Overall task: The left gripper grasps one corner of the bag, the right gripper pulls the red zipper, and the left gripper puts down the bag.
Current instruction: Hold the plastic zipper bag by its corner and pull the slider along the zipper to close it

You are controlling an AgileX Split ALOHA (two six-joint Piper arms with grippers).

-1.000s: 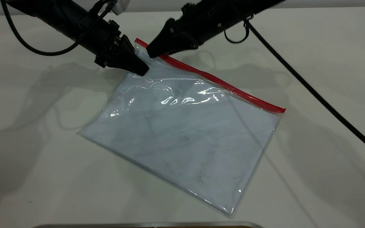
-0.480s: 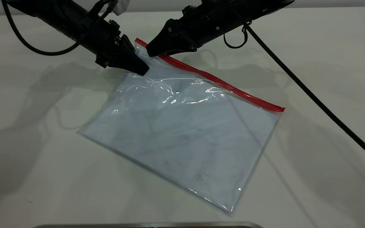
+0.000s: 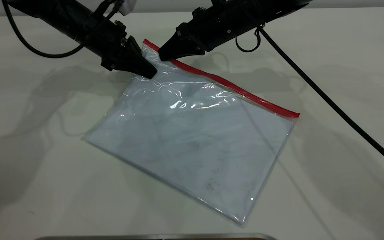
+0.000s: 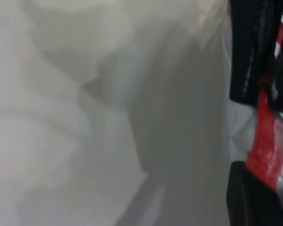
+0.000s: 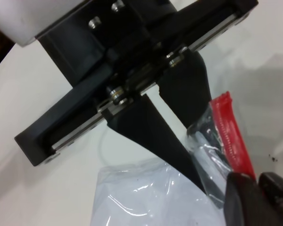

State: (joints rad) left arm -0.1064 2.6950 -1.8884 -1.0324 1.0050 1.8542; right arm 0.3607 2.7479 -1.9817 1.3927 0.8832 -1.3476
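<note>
bag, clear with white paper inside, left tool clenching its corner, right tool clamped on red zipper.

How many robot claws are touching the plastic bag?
2. The left gripper pinches the bag at its far corner, just below the red zipper. The right gripper sits on the zipper beside it.
</note>
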